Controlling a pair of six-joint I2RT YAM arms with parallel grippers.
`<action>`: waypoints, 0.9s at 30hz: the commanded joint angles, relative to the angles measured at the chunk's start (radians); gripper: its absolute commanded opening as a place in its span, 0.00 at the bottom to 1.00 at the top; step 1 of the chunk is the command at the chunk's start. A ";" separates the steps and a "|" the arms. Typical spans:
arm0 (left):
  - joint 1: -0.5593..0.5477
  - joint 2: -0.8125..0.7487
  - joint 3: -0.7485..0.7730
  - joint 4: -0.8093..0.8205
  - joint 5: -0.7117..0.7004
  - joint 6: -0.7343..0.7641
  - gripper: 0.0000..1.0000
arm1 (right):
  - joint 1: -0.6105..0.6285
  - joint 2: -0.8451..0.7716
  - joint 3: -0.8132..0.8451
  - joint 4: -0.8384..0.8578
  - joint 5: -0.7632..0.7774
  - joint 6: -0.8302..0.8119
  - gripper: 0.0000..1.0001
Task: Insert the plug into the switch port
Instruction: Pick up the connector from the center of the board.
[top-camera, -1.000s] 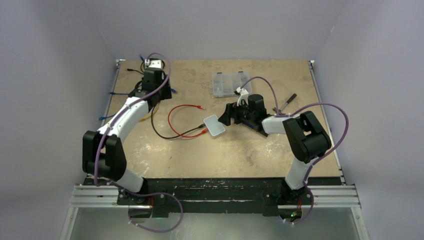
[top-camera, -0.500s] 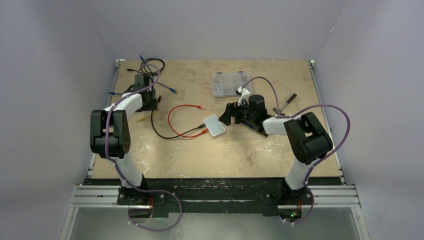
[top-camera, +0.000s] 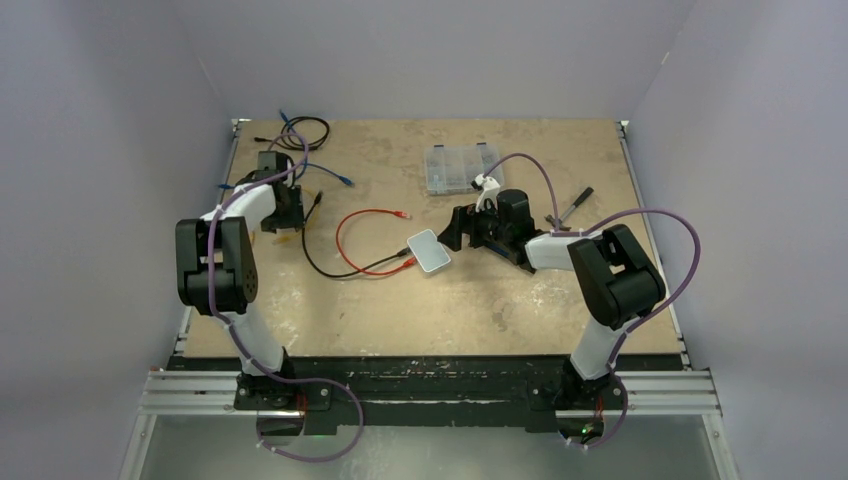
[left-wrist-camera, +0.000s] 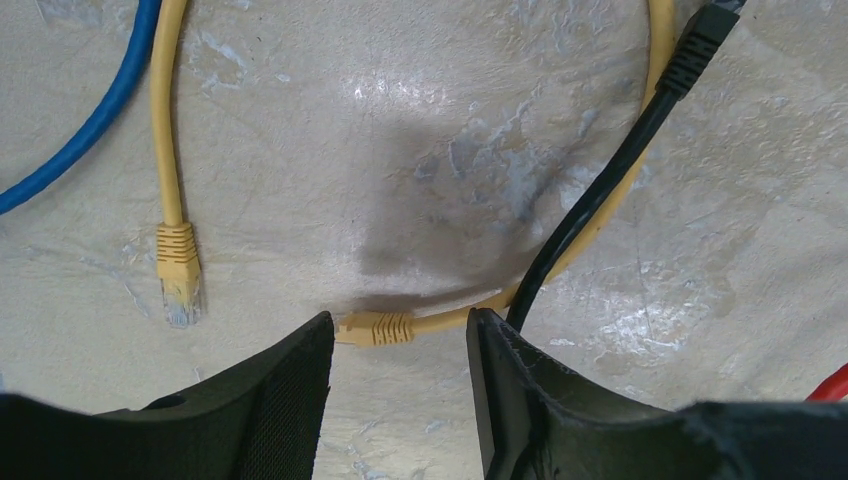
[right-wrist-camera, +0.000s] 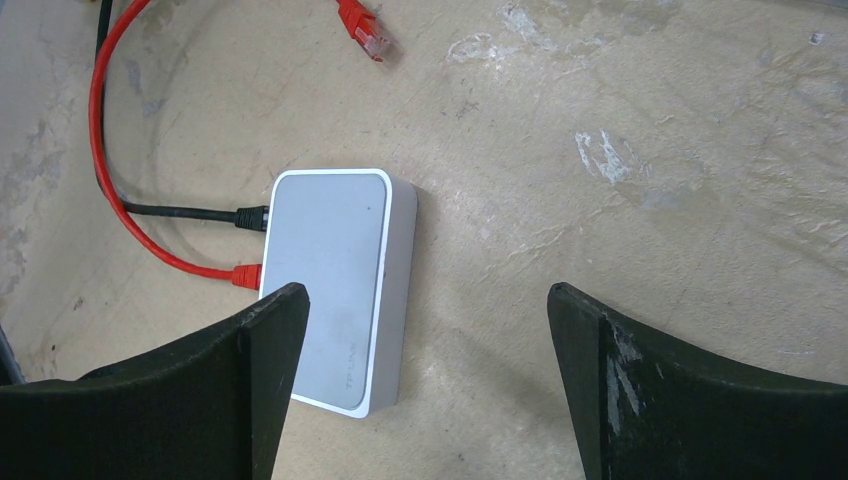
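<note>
The white switch (top-camera: 430, 250) lies mid-table; in the right wrist view the switch (right-wrist-camera: 335, 280) has a black cable and a red cable plugged into its left side. The red cable's free plug (right-wrist-camera: 362, 28) lies above it. My right gripper (right-wrist-camera: 425, 320) is open just right of the switch, its left finger over the switch's corner. My left gripper (left-wrist-camera: 398, 345) is open low over the table at the far left (top-camera: 285, 212). A yellow plug (left-wrist-camera: 375, 328) lies between its fingertips. A second yellow plug (left-wrist-camera: 178, 280) lies to the left.
A black cable (left-wrist-camera: 600, 190) crosses beside the left gripper's right finger. A blue cable (left-wrist-camera: 80, 130) runs at the upper left. A clear parts box (top-camera: 458, 168) and a small tool (top-camera: 572, 205) lie at the back right. A black cable coil (top-camera: 305, 130) lies at the back left.
My left arm has pulled back from the far back-left corner toward the near left, and its gripper now hangs over the yellow cable. The right arm and switch have not moved.
</note>
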 joint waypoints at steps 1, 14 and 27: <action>0.001 -0.052 0.012 -0.008 0.010 0.022 0.50 | 0.001 -0.011 0.012 0.030 0.002 -0.002 0.91; -0.001 0.040 0.039 -0.055 0.057 0.058 0.46 | 0.001 -0.005 0.017 0.016 0.002 -0.002 0.91; -0.001 0.115 0.063 -0.085 0.131 0.068 0.44 | 0.002 0.007 0.025 0.013 -0.008 0.004 0.90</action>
